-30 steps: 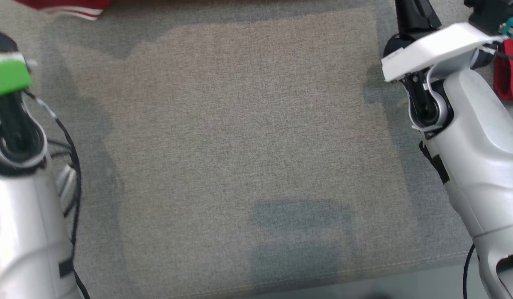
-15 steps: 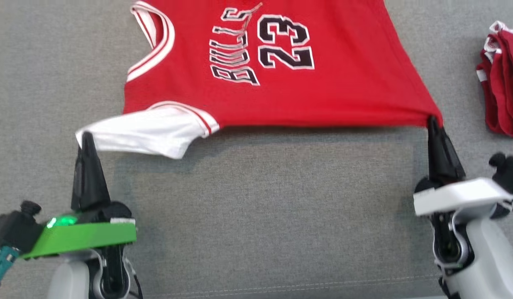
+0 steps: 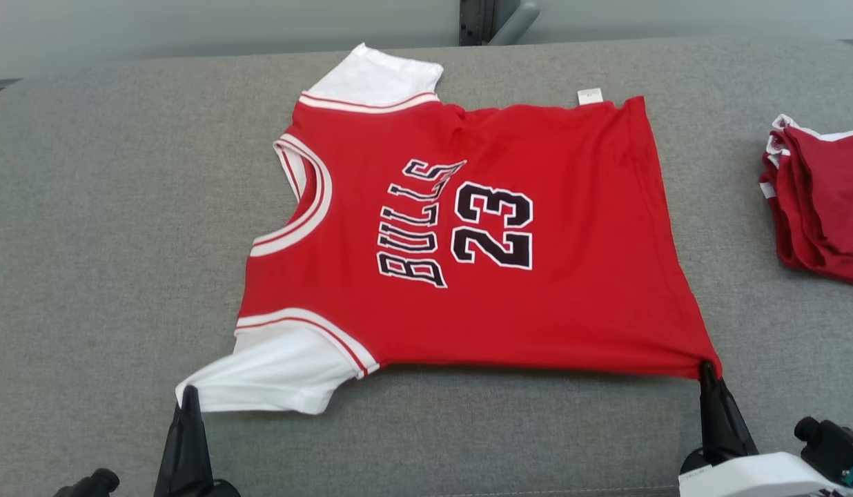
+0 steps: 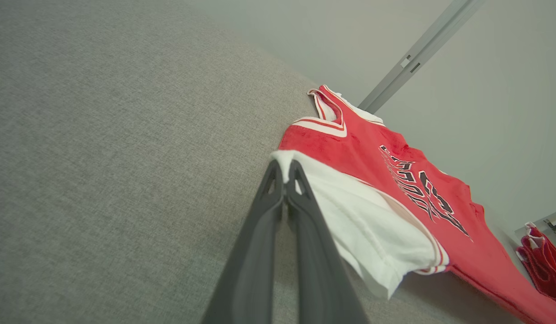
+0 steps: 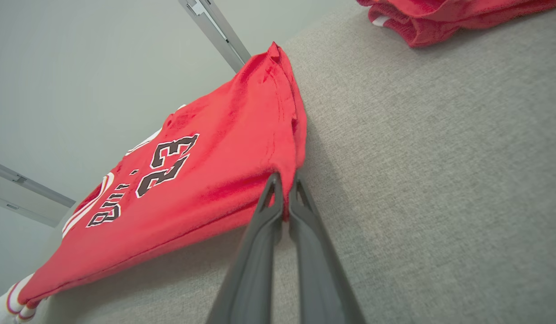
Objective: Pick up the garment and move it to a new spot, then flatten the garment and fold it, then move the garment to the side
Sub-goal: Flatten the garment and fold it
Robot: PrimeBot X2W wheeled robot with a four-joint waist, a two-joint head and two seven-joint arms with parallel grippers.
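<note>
The garment (image 3: 537, 276) is a red jersey with white sleeves and "BULLS 23" on it, spread sideways on the grey cushioned surface (image 3: 109, 241). My left gripper (image 3: 189, 392) is shut on the corner of the near white sleeve (image 4: 363, 216), which it holds a little off the surface. My right gripper (image 3: 707, 367) is shut on the near corner of the red hem (image 5: 278, 148), also lifted slightly. The far half of the garment lies flat. In the wrist views each pair of fingers pinches its cloth corner at the tips (image 4: 284, 168) (image 5: 284, 180).
A pile of folded red garments (image 3: 820, 214) lies at the right edge of the surface, also seen as the red pile (image 5: 440, 18). A grey metal post (image 3: 492, 21) rises behind the far edge. Bare grey surface stretches to the left of the jersey.
The head camera has swung upward, bringing the whole jersey into view. Both grippers keep their hold on the sleeve corner and hem corner, with the near edge stretched between them.
</note>
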